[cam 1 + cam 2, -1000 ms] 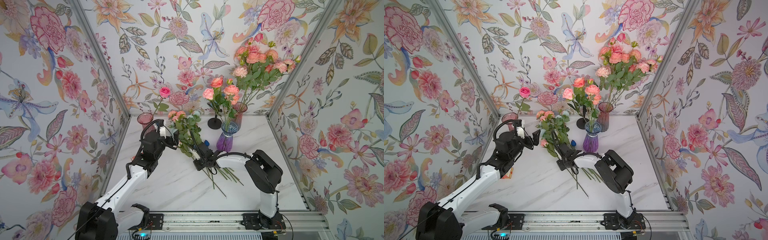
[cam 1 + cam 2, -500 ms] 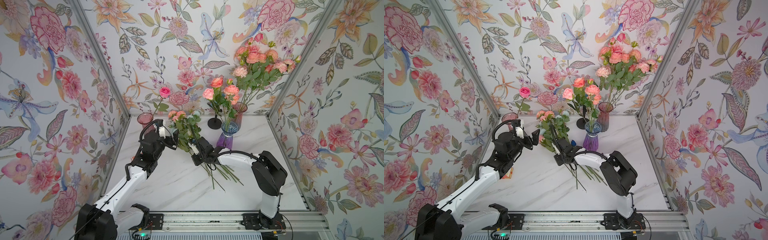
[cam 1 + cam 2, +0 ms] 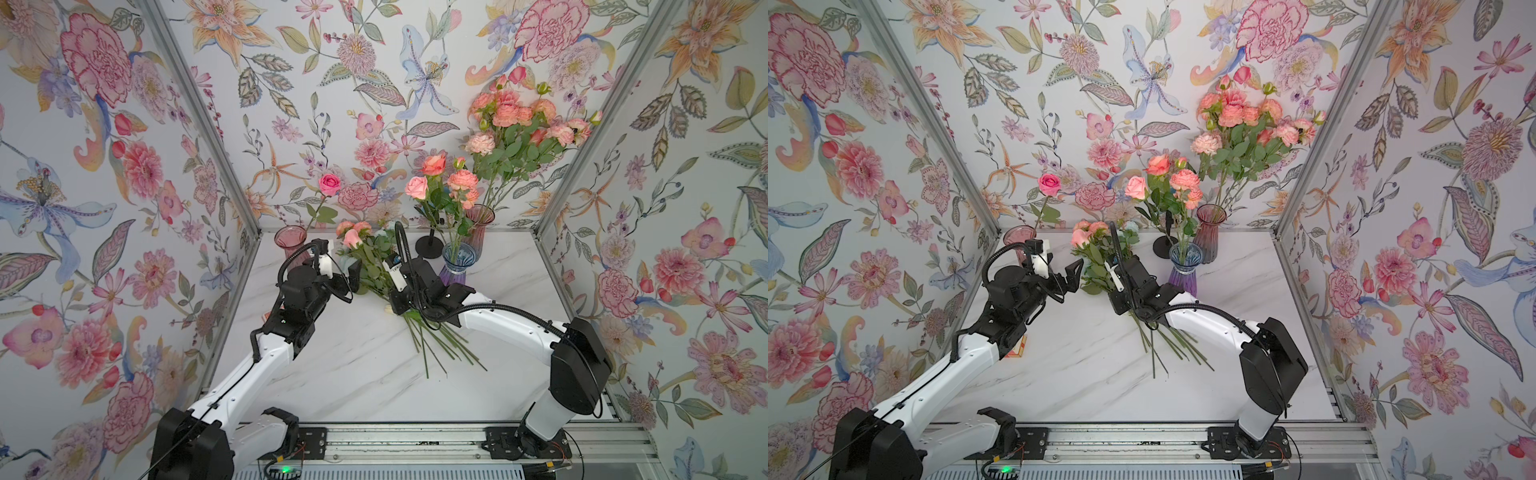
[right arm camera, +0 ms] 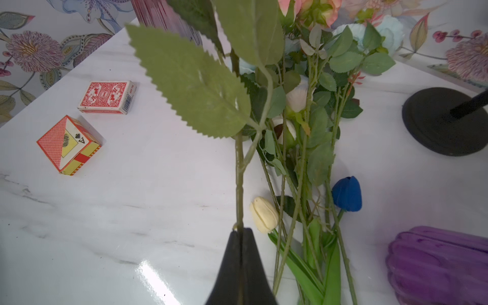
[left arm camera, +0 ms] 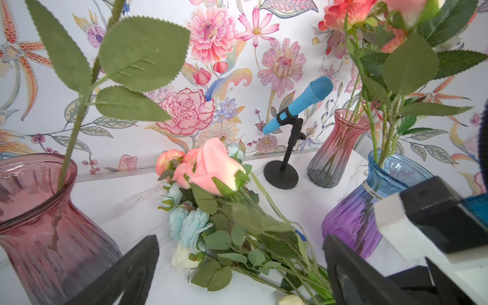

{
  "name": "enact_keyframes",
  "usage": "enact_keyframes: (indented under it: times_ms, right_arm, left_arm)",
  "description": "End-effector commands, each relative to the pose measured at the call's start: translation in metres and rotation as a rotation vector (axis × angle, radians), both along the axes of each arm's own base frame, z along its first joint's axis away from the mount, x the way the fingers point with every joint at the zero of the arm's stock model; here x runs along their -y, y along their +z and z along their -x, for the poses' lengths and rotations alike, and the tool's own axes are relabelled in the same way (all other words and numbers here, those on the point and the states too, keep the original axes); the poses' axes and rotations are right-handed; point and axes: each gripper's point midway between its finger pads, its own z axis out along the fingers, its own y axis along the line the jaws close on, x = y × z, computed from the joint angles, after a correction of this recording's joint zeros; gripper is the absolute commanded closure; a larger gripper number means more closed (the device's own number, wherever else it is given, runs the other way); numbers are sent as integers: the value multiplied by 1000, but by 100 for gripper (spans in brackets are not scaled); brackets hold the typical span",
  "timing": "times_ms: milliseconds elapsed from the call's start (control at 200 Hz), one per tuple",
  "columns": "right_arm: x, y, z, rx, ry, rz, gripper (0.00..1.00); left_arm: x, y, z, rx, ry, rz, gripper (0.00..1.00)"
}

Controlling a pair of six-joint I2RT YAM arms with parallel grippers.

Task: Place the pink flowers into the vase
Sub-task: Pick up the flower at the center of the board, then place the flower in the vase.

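Blue microphone [image 5: 298, 105]: left wrist view only, beyond released left gripper [image 5: 240, 239]. Right gripper [image 4: 240, 233]: clenched on pink flower stem [image 4: 239, 184]. Pink vase [image 5: 39, 224]: one stem. Blue-purple vase [image 5: 351, 224]: several stems.

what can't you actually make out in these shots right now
- Right gripper: its grip on the leafy stem is hidden in both top views by its own wrist.
- The stem's bloom: leaves cover it in the right wrist view.
- Playing card boxes: mostly behind the left arm in both top views.
- Blue tulip: under the right arm there.
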Motion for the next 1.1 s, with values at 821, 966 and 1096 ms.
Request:
enact_keyframes:
  times_ms: [821, 966, 1096]
  right_arm:
    - [4, 107, 11, 193, 11, -200, 100]
    - [0, 103, 11, 187, 21, -192, 100]
    - [-4, 100, 12, 184, 31, -193, 100]
  left_arm:
    - [74, 27, 27, -78, -471, 599, 18]
    - [83, 27, 28, -82, -495, 601, 24]
    - [86, 22, 25, -93, -498, 614, 28]
